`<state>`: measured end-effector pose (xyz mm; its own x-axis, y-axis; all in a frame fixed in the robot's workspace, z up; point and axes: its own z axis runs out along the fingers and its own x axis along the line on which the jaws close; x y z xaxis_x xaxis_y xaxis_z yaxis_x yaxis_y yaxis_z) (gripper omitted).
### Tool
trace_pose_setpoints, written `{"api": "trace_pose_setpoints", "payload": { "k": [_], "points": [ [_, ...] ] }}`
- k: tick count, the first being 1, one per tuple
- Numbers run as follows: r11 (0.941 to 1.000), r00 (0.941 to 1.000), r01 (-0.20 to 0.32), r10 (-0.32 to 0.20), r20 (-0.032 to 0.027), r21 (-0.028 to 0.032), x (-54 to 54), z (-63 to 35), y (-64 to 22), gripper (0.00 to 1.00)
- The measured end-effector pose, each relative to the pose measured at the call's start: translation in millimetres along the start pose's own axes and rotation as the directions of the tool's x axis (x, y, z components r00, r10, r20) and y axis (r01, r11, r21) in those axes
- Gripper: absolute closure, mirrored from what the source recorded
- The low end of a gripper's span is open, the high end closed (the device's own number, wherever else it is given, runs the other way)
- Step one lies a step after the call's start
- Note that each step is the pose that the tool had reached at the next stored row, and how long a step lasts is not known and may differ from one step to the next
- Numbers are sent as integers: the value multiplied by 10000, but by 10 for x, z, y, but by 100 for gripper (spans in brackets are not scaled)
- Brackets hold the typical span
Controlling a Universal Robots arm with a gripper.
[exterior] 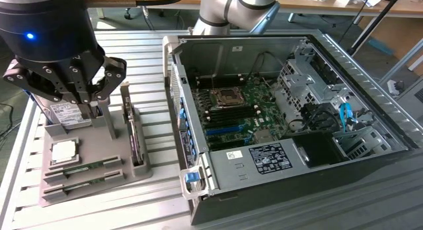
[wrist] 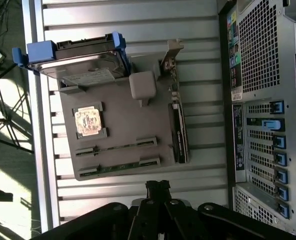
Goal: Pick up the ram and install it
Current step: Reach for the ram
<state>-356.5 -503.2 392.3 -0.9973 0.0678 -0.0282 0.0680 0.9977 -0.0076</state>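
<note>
In the exterior view the gripper (exterior: 84, 102) hangs above a gray holder (exterior: 99, 143) that lies on the slatted table (exterior: 152, 56). It is clenched, its fingers drawn together with nothing between them, and it touches nothing. As this camera sees it, a hard drive (exterior: 66, 113) stands right behind the gripper at one end of the holder. Farther down the holder from the gripper lies a square silver chip (exterior: 64, 150). Past the chip sits the ram (exterior: 82, 168), a thin green stick in its own slot, well apart from the gripper. A twin stick (exterior: 82, 183) sits in the next slot, farther from the gripper. A dark expansion card (exterior: 135, 136) stands on edge along the side of the holder. Beyond the card, away from the gripper, an open computer case (exterior: 198, 41) lies on its side with its green board (exterior: 244, 111) showing.

In the wrist view the gripper (wrist: 157, 186) again has its fingers closed together and empty. The twin stick (wrist: 119, 165) is the part of the holder (wrist: 123, 125) nearest the fingertips. The ram (wrist: 115, 148) comes just beyond it, then the chip (wrist: 89, 121). The hard drive (wrist: 83, 60) is farthest from the gripper. The card (wrist: 178, 135) runs alongside, between the sticks and the perforated back of the case (wrist: 263, 60).
</note>
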Motion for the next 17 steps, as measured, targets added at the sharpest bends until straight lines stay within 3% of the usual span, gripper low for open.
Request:
{"api": "trace_pose_setpoints", "payload": {
  "k": [4,6,14,17],
  "points": [
    [9997,10000,12,-12,17,237,-3,1,-51,89],
    [9996,10000,14,-14,17,270,-4,-1,-58,89],
    [9996,10000,14,-14,20,275,-4,2,-58,89],
    [9997,10000,13,-13,19,248,-3,25,-59,89]
  ]
}}
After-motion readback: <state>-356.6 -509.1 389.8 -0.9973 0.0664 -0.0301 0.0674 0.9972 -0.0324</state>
